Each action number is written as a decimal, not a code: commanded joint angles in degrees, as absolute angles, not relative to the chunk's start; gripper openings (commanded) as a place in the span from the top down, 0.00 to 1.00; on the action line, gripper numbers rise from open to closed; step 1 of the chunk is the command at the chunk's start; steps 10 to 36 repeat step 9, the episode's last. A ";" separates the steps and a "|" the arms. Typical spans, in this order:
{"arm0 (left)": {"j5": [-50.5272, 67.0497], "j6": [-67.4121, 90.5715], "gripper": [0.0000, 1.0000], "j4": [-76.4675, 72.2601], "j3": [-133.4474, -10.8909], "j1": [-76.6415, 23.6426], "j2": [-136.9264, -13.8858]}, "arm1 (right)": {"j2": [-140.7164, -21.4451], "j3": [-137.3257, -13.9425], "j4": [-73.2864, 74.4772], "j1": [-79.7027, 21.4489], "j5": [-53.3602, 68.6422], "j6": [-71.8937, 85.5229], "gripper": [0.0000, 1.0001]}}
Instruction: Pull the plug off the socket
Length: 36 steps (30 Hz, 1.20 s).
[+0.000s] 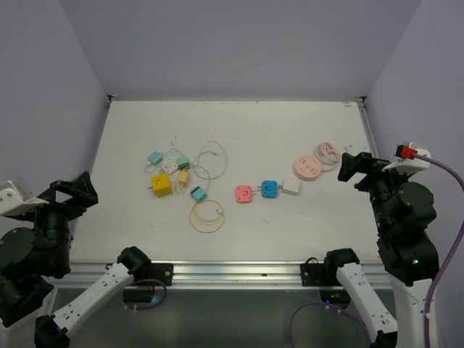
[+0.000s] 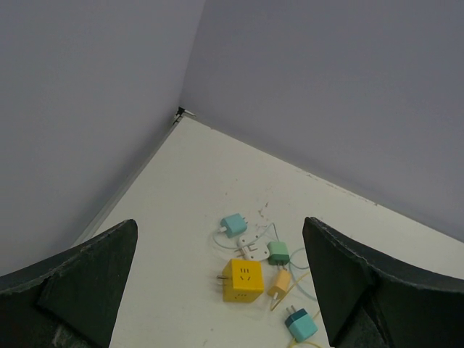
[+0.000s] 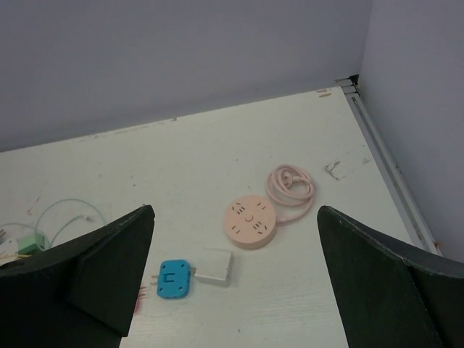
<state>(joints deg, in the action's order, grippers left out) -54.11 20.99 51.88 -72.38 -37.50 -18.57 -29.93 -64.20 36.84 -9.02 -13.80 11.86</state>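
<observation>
A white plug (image 3: 214, 266) lies joined end to end with a small blue socket block (image 3: 174, 279) near the middle of the table; the same plug (image 1: 291, 186) and blue block (image 1: 270, 189) show in the top view. My right gripper (image 1: 359, 168) hangs above the table's right side, open and empty, and in its wrist view the right gripper (image 3: 233, 214) frames the pair from well above. My left gripper (image 1: 72, 192) is raised at the far left, open and empty, away from both; through the left gripper (image 2: 220, 225) only the left cluster shows.
A pink adapter (image 1: 243, 193) lies just left of the blue block. A round pink socket (image 1: 307, 167) with its coiled cord (image 1: 328, 154) sits to the right. At the left lie a yellow cube (image 1: 161, 185), several small plugs and thin cables (image 1: 207, 214).
</observation>
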 commanded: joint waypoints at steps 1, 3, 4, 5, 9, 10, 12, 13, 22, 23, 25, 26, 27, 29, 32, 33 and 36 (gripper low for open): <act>-55.46 22.23 0.00 49.48 -71.02 -37.97 -19.60 | -29.71 -63.72 34.37 -9.32 -12.92 10.55 0.01; -54.94 22.67 0.00 49.66 -70.49 -38.06 -19.69 | -29.97 -63.63 34.37 -9.23 -12.40 10.55 0.01; -54.76 22.76 0.00 49.57 -69.79 -38.14 -19.95 | -30.06 -63.55 34.28 -9.23 -12.04 10.55 0.01; -54.49 22.76 0.00 49.31 -69.44 -38.14 -20.04 | -30.06 -63.37 33.76 -9.32 -11.87 10.63 0.01; -53.96 22.76 0.00 48.61 -67.94 -38.32 -20.57 | -30.14 -62.67 32.96 -9.32 -11.34 10.90 0.01; -53.96 22.76 0.00 48.61 -67.94 -38.32 -20.57 | -30.14 -62.67 32.96 -9.32 -11.34 10.90 0.01; -53.96 22.76 0.00 48.61 -67.94 -38.32 -20.57 | -30.14 -62.67 32.96 -9.32 -11.34 10.90 0.01; -53.96 22.76 0.00 48.61 -67.94 -38.32 -20.57 | -30.14 -62.67 32.96 -9.32 -11.34 10.90 0.01; -53.96 22.76 0.00 48.61 -67.94 -38.32 -20.57 | -30.14 -62.67 32.96 -9.32 -11.34 10.90 0.01; -53.96 22.76 0.00 48.61 -67.94 -38.32 -20.57 | -30.14 -62.67 32.96 -9.32 -11.34 10.90 0.01; -53.96 22.76 0.00 48.61 -67.94 -38.32 -20.57 | -30.14 -62.67 32.96 -9.32 -11.34 10.90 0.01; -53.96 22.76 0.00 48.61 -67.94 -38.32 -20.57 | -30.14 -62.67 32.96 -9.32 -11.34 10.90 0.01; -53.96 22.76 0.00 48.61 -67.94 -38.32 -20.57 | -30.14 -62.67 32.96 -9.32 -11.34 10.90 0.01; -53.96 22.76 0.00 48.61 -67.94 -38.32 -20.57 | -30.14 -62.67 32.96 -9.32 -11.34 10.90 0.01; -53.96 22.76 0.00 48.61 -67.94 -38.32 -20.57 | -30.14 -62.67 32.96 -9.32 -11.34 10.90 0.01; -53.96 22.76 0.00 48.61 -67.94 -38.32 -20.57 | -30.14 -62.67 32.96 -9.32 -11.34 10.90 0.01; -53.96 22.76 0.00 48.61 -67.94 -38.32 -20.57 | -30.14 -62.67 32.96 -9.32 -11.34 10.90 0.01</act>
